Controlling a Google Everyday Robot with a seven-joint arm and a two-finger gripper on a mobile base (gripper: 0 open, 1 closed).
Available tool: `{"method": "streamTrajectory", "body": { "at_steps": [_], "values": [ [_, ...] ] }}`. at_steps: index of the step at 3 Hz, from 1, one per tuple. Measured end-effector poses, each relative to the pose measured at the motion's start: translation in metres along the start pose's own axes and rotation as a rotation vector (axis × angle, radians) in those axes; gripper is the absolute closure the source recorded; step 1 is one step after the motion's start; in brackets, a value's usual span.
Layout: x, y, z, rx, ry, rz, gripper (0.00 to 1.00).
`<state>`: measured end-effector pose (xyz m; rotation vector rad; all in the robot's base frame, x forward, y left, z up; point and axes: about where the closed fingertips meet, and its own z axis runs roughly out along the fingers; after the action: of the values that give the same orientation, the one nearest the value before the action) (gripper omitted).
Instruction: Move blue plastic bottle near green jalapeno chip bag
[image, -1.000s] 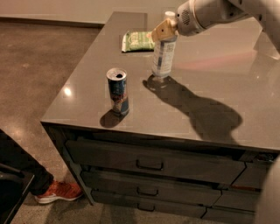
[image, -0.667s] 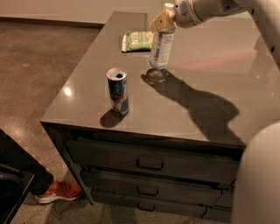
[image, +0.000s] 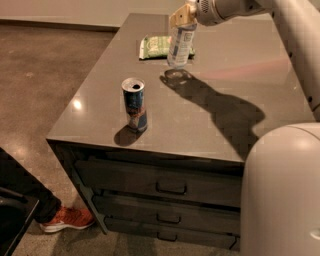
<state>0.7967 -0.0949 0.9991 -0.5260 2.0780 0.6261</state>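
The blue plastic bottle (image: 180, 45), clear with a white-and-blue label, hangs upright a little above the grey counter (image: 225, 100). My gripper (image: 183, 16) is shut on its top and the white cap shows above the fingers. The green jalapeno chip bag (image: 156, 46) lies flat on the counter just left of and behind the bottle, partly hidden by it. The bottle's shadow falls on the counter right below it.
A blue-and-silver drink can (image: 135, 104) stands upright near the counter's front left corner. The counter has drawers (image: 170, 187) on its front. A person's leg and an orange shoe (image: 67, 219) are on the floor at lower left. My arm's white body fills the lower right.
My gripper has lifted the bottle off the counter and carried it toward the chip bag. The can and the bag have not moved.
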Motion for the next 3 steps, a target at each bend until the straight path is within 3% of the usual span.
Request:
{"method": "streamTrajectory", "body": {
  "at_steps": [2,3],
  "values": [
    [-0.005,-0.016,0.031,0.051,0.007,-0.001,1.0],
    [-0.005,-0.021,0.042,0.077,0.025,-0.009,0.88]
  ]
}}
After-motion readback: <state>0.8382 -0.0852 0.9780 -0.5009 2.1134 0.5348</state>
